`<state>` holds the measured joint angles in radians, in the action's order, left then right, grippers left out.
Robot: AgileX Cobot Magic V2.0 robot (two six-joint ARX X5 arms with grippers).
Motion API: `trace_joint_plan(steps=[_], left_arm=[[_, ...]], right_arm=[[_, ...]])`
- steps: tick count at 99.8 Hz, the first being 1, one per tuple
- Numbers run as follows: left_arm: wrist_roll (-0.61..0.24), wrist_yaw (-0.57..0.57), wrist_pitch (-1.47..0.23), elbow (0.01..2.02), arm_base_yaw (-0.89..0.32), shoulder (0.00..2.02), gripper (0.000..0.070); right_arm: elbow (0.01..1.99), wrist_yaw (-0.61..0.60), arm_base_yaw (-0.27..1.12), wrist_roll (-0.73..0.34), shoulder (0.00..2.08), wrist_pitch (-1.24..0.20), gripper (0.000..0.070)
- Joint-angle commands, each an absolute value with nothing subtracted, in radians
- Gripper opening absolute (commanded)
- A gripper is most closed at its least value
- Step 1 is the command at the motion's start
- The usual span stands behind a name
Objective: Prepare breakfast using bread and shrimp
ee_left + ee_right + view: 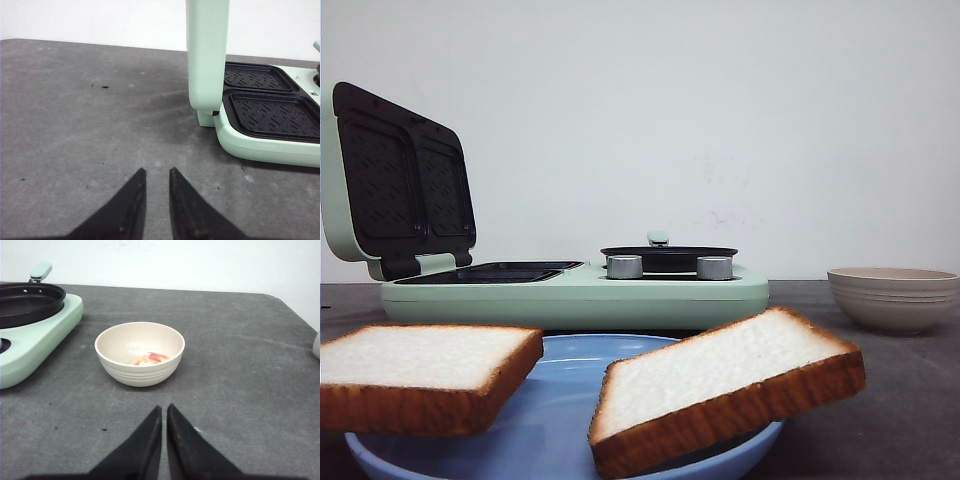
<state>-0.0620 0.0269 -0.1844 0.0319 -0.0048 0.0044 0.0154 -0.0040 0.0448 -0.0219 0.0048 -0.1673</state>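
Two bread slices point(425, 375) point(725, 395) lie tilted on blue plate point(550, 440) at front, before open sandwich maker point(575, 290). Left fingers point(155, 200) slightly apart, right fingers point(164, 440) nearly together, both empty. Shrimp point(150, 358) in bowl point(140, 352) straight ahead of my right fingers; bread not in either wrist view.

Glossy blue plate point(560, 445), matt grey table point(240, 365)

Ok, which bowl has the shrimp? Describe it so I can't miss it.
Start at the mint-green breakfast maker in the middle of the table. To the robot's right of it, near the black pan, stands a cream ribbed bowl with pinkish shrimp inside. Unlike the blue plate holding bread, it is deep and beige.
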Motion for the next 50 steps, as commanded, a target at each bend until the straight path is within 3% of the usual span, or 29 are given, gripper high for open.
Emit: trace_joint_plan(steps=[1,25,43,50], left_arm=[[-0.049,0.030,-0.187,0.014,-0.004,0.003,0.0000],[-0.052,0.030,-0.186,0.014,-0.004,0.003,0.0000],[-0.177,0.027,-0.182,0.014,-0.007,0.003,0.0000],[-0.273,0.027,-0.173,0.014,-0.007,0.003,0.0000]], right_arm=[[0.012,-0.006,0.047,-0.020,0.004,-0.148,0.0010],[0.012,-0.044,0.047,-0.142,0.004,-0.025,0.0010],[0.013,-0.190,0.047,-0.369,0.004,0.078,0.0010],[0.013,-0.217,0.047,-0.435,0.004,0.087,0.0009]])
